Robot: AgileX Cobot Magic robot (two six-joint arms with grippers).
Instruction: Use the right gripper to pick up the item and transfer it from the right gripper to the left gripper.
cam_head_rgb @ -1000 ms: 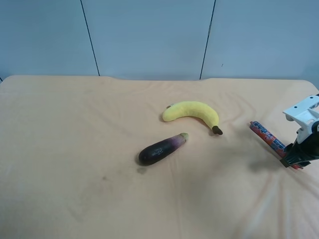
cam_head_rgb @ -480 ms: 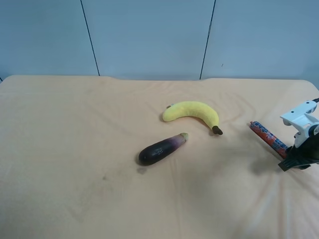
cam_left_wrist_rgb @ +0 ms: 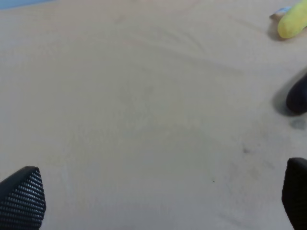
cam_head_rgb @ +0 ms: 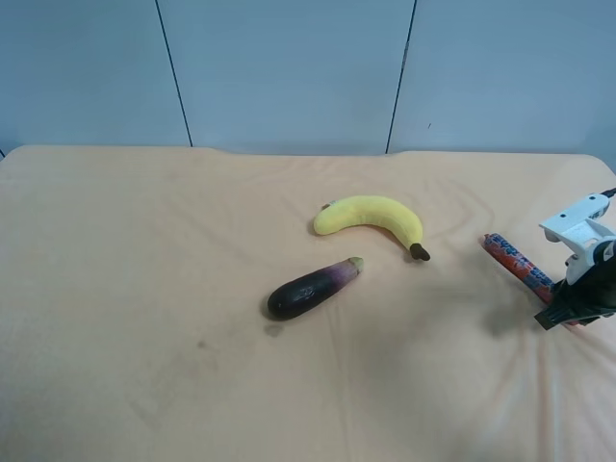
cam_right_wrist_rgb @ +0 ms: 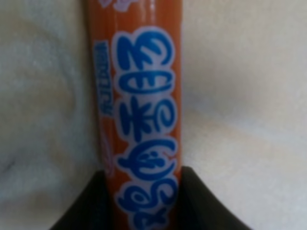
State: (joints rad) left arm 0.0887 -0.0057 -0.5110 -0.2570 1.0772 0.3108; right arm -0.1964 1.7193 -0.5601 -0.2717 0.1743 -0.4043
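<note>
The item (cam_head_rgb: pixel 518 262), a slim glossy red stick printed in blue and white, is gripped at one end by the black right hand (cam_head_rgb: pixel 556 310) on the wrinkled peach cloth surface (cam_head_rgb: pixel 144 318). The left hand (cam_left_wrist_rgb: pixel 158 199) is spread wide, ribbed pads (cam_left_wrist_rgb: pixel 24 196) apart. A curved yellow banana (cam_head_rgb: pixel 371 217) and a smooth dark eggplant (cam_head_rgb: pixel 310 289) are seen well clear.
</note>
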